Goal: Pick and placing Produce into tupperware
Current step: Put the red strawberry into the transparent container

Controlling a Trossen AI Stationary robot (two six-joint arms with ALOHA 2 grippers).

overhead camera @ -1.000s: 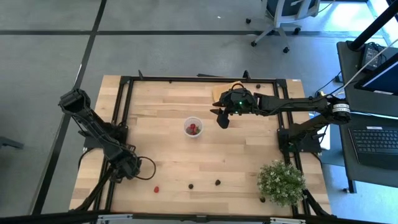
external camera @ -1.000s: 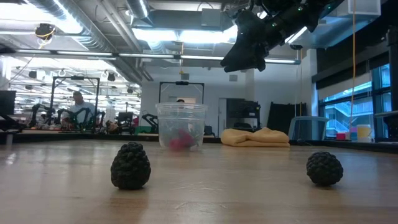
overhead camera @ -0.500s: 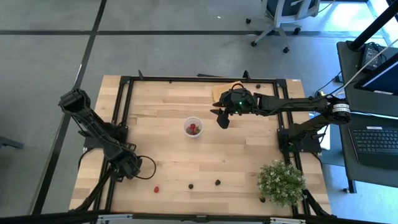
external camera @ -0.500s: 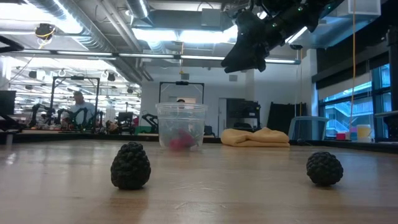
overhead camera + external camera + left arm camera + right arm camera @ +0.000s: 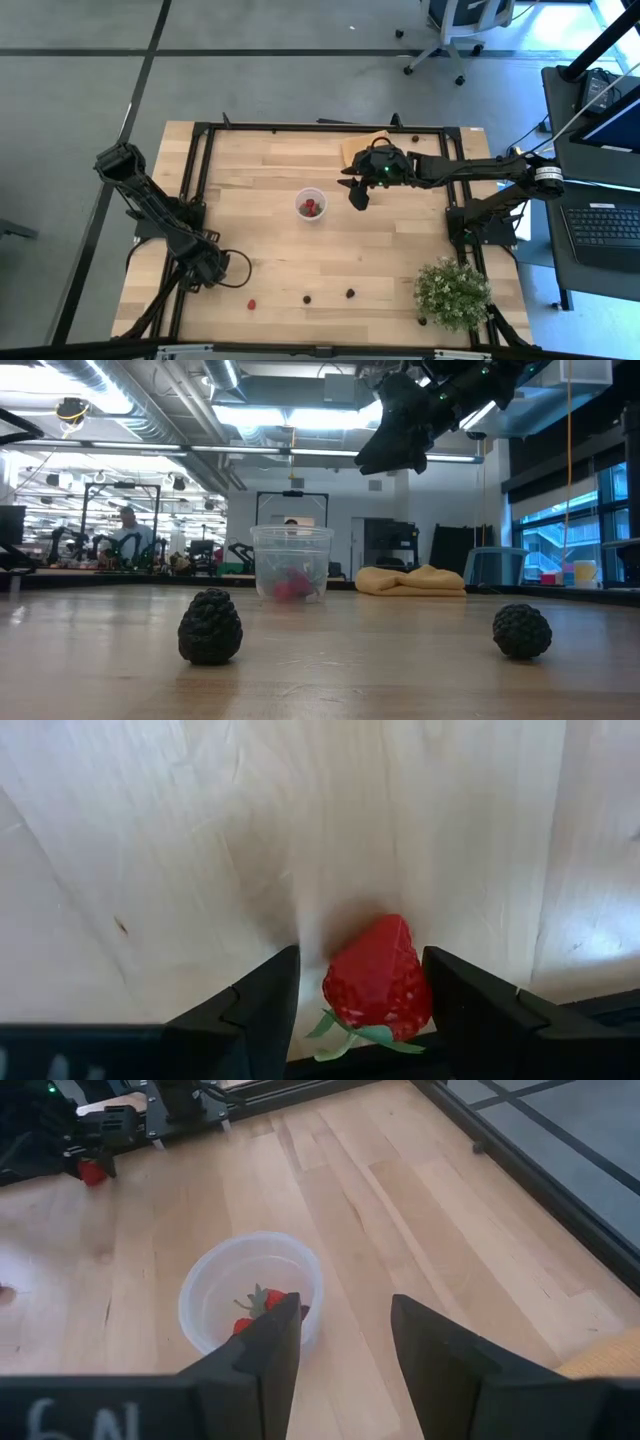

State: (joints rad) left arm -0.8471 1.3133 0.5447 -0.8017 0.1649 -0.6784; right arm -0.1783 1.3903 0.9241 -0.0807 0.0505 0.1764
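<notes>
At the bench's (image 5: 270,160) near-left edge, the left gripper (image 5: 358,982) straddles a strawberry (image 5: 378,978), jaws open. The right gripper (image 5: 357,193) hovers empty, jaws apart, beside the cup (image 5: 310,205).

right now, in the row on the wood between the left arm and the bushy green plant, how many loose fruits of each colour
bright red strawberry-like fruit: 1
dark maroon round berries: 2
total: 3
a dark speck at the foot of the bushy green plant is too small to tell, so it is not counted
</notes>
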